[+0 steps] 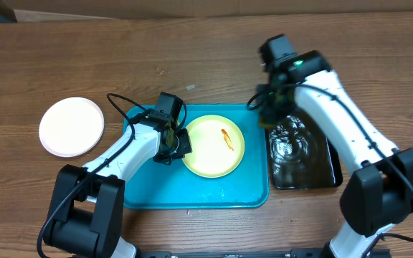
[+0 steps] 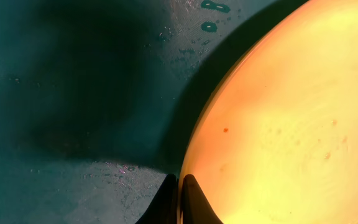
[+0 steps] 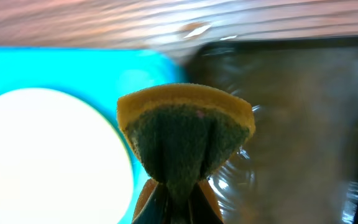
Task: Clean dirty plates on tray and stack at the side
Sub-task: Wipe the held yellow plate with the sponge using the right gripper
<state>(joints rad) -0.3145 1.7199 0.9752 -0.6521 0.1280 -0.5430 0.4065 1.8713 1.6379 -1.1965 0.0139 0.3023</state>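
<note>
The left gripper (image 1: pixel 179 143) pinches the plate (image 1: pixel 210 154) by its rim, so it may slip when the sponge (image 3: pixel 185 137) squeezed in the right gripper (image 3: pixel 178 202) rubs.

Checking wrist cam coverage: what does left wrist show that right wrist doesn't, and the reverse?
Left wrist only: the left gripper closed on the rim of the pale yellow plate, a small orange speck on the plate, and water droplets on the turquoise tray.
Right wrist only: the right gripper pinching a folded yellow-green sponge, the glossy black tray, and a strip of wooden table.
Both: the plate lying on the turquoise tray, though it looks washed-out white in the right wrist view.
</note>
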